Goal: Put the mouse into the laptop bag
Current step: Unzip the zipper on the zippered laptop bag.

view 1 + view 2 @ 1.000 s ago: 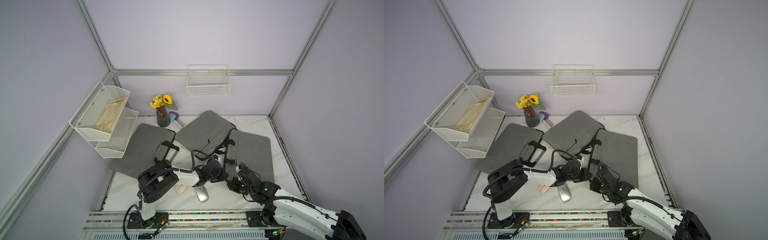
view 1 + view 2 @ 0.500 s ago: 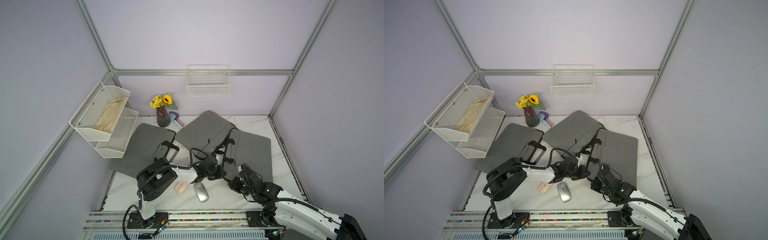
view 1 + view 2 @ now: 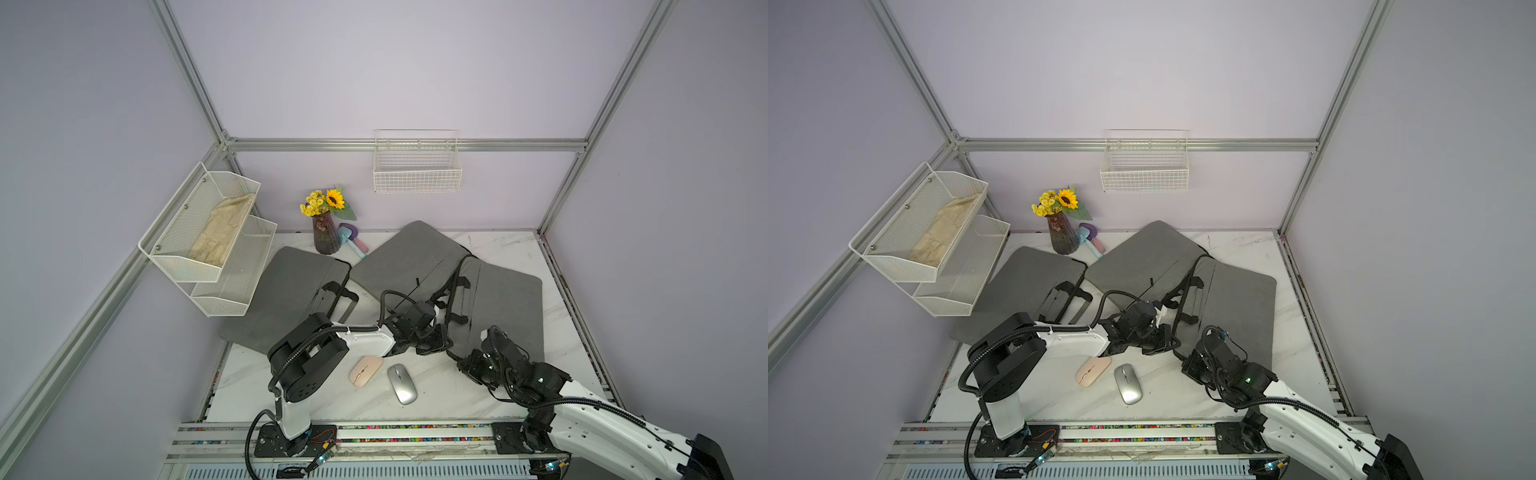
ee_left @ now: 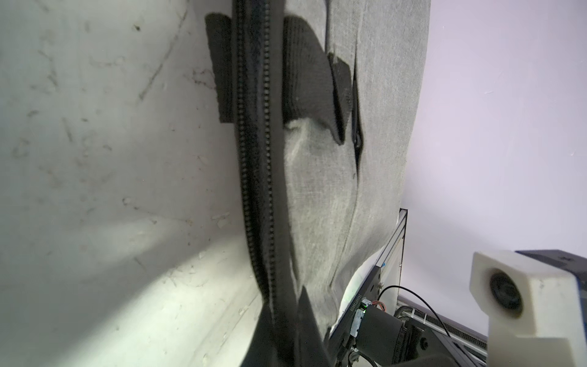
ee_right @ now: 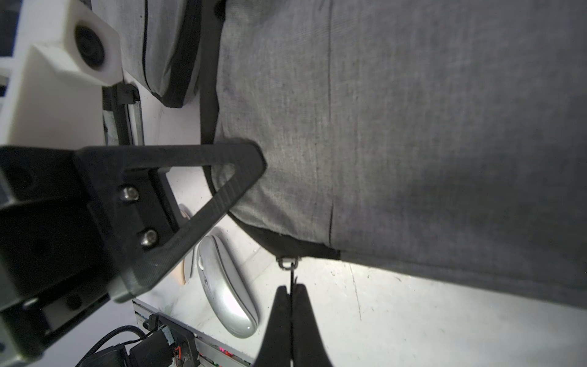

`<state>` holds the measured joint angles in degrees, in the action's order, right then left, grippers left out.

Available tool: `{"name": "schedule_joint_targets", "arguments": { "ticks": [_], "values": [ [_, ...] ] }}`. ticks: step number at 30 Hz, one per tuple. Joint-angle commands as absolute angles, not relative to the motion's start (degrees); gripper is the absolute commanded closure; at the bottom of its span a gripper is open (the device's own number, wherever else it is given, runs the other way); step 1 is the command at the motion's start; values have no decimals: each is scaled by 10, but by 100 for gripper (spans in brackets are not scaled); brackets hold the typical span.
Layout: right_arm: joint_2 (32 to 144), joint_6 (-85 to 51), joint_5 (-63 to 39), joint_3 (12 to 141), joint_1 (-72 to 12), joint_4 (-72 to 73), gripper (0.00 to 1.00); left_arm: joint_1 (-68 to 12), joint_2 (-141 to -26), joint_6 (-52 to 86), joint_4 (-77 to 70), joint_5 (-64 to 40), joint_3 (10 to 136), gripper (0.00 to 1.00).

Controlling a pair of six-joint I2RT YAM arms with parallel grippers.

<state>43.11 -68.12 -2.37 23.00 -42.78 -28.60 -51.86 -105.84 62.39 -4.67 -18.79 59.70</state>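
Observation:
Two mice lie on the marble near the front: a silver mouse [image 3: 402, 383] [image 3: 1128, 383] [image 5: 225, 292] and a pink mouse [image 3: 365, 370] [image 3: 1093, 371] beside it. Neither is held. The rightmost grey laptop bag [image 3: 507, 307] [image 3: 1237, 307] [image 5: 413, 127] lies flat. My left gripper [image 3: 444, 345] [image 3: 1172, 347] [image 4: 284, 298] is shut on that bag's black zipper edge [image 4: 257, 178] at its near corner. Just in front of that corner, my right gripper [image 3: 464, 365] [image 3: 1187, 366] [image 5: 290, 287] is shut on the thin zipper pull [image 5: 288, 265].
Two more grey laptop bags [image 3: 299, 291] [image 3: 409, 257] lie behind and to the left. A vase of flowers [image 3: 326, 232] and a small pastel toy [image 3: 353, 239] stand at the back. White mesh shelves [image 3: 208, 241] jut out at left, and a wire basket [image 3: 417, 170] hangs on the back wall.
My left wrist has drawn back from over the mice toward the bag, leaving the pink mouse uncovered. The right arm has hardly moved. Both grippers stay shut.

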Motion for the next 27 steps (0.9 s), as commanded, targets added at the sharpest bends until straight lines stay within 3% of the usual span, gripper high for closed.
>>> {"name": "schedule_joint_targets", "arguments": {
  "ticks": [1,10,20,27],
  "values": [
    [406,-707,-48,235,-431,-427,100,-460,-1043,590,-27,-75,692,100],
    [407,-651,-21,236,-431,-407,100,-452,-1055,609,-51,-103,682,100],
    [483,-583,-25,287,-432,-270,100,-542,-1068,623,-95,-81,685,100],
    [497,-580,14,289,-431,-331,100,-533,-1073,615,-69,-72,705,100]
  ]
}}
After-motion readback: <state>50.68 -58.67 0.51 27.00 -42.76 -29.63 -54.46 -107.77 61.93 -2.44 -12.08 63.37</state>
